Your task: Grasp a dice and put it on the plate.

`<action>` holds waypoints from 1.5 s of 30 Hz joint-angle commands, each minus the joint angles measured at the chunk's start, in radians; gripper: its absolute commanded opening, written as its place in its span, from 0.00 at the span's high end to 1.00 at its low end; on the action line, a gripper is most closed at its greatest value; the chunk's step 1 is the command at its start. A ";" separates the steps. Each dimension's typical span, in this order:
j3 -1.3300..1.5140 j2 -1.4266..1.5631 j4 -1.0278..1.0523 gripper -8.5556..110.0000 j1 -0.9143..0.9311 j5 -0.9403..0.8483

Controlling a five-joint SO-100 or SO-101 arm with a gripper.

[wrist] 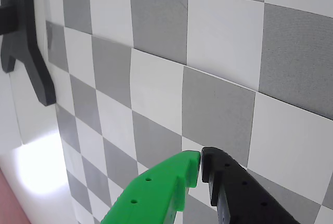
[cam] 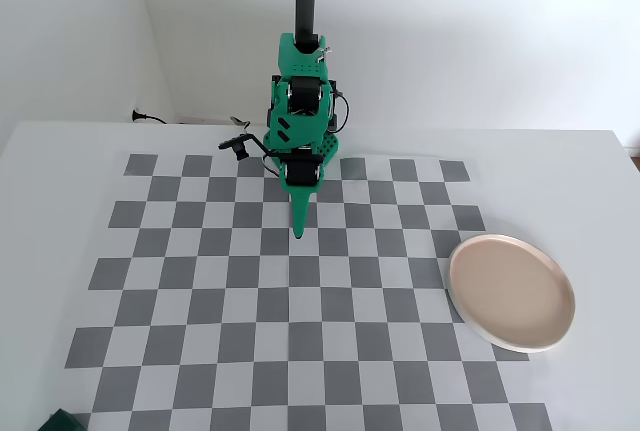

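Closed gripper (cam: 300, 232) hovers mid-board; dice (cam: 62, 420), seemingly, at the front edge.

Surface (cam: 60, 151): white, bearing a grey-and-white checker mat (cam: 300, 291). Plate (cam: 511, 291): pale pinkish-beige, cream rim. Dice (cam: 63, 420): dark green, at the mat's lower left corner. Pincer (wrist: 201, 162): one bright green finger, one black.

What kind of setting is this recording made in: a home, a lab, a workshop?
Probably a small tabletop test rig in a plain room: a white table with a checkered mat, bare white walls, a green arm with its gripper, a plate and a dice.
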 commanded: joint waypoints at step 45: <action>-0.146 0.017 0.031 0.96 0.140 -0.103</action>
